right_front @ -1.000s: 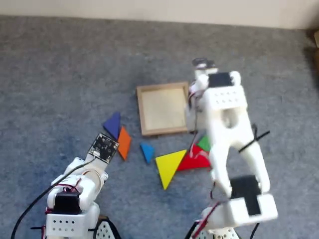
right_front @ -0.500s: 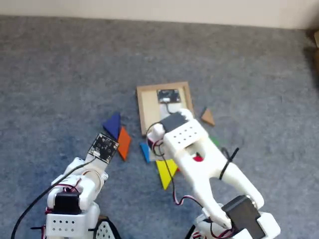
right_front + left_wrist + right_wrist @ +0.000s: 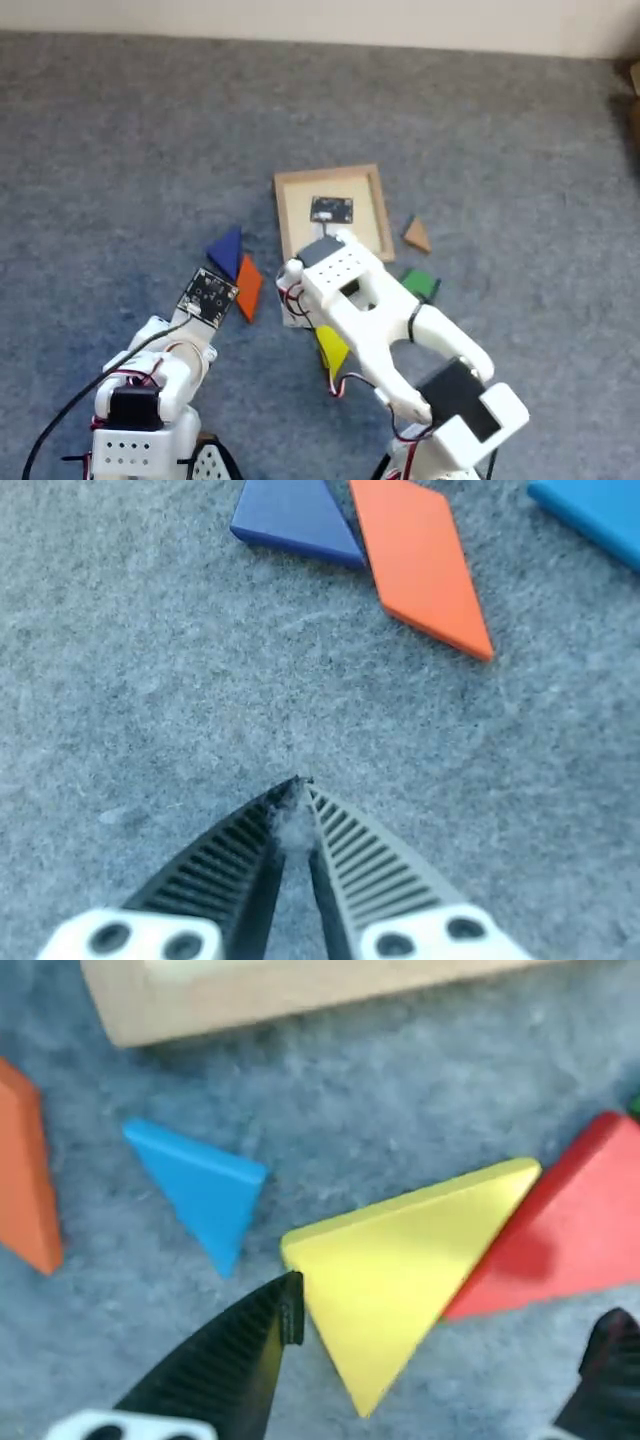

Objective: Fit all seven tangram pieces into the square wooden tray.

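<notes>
Presently, entries as noted from beside the rig.

1. Step in hand: pick-up of the yellow triangle [image 3: 400, 1260], by my reading. The right claw [image 3: 450, 1318] hangs over it, spread wide and holding nothing. One finger sits just beside the triangle's near edge, the other out past the red triangle [image 3: 560, 1240].
2. Next move, as judged: lower and close on the yellow piece alone. The red one touches it along one side, so the grip may catch both.
3. Left claw [image 3: 297, 785]: pinched together on nothing, tips at the surface, near the navy triangle [image 3: 295, 510] and the orange parallelogram [image 3: 420, 565].
4. Other pieces: light-blue triangle [image 3: 205, 1185] between orange and yellow; green square [image 3: 420, 284] and tan triangle [image 3: 416, 234] off the tray's right side.
5. Tray [image 3: 325, 174]: just beyond the pieces. What shows of its floor is bare wood; the right arm hides part.
6. Surface [image 3: 120, 150]: grey napped cloth.
7. Room: pale wall [image 3: 300, 20] along the far edge.
</notes>
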Action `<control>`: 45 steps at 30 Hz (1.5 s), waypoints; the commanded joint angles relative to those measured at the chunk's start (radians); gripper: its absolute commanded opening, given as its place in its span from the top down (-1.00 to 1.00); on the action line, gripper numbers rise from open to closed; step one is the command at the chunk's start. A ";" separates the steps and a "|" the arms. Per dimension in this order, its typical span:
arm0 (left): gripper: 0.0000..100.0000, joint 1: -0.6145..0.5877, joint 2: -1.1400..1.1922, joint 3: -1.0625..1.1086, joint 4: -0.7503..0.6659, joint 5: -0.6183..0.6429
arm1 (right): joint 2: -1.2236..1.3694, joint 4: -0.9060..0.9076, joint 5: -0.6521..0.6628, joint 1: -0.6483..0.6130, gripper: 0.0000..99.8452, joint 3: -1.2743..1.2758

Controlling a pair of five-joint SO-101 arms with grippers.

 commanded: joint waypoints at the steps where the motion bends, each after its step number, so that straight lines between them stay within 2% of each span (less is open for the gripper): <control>1: 0.99 -0.007 -0.022 0.022 0.003 -0.008 | 0.007 -0.045 -0.040 -0.015 0.17 -0.061; 10: 0.99 -0.007 -0.022 0.022 0.003 -0.008 | 0.031 -0.148 -0.084 -0.012 0.17 -0.059; 24: 0.99 -0.007 -0.022 0.022 0.003 -0.008 | 0.033 -0.153 -0.086 -0.013 0.17 0.056; 31: 0.99 -0.007 -0.022 0.022 0.003 -0.008 | 0.033 -0.186 -0.080 -0.010 0.42 0.056; 42: 0.99 -0.007 -0.022 0.022 0.003 -0.008 | 0.025 -0.194 -0.075 0.045 0.43 0.058; 45: 0.99 -0.007 -0.022 0.022 0.003 -0.008 | 0.025 -0.162 -0.026 0.048 0.43 0.056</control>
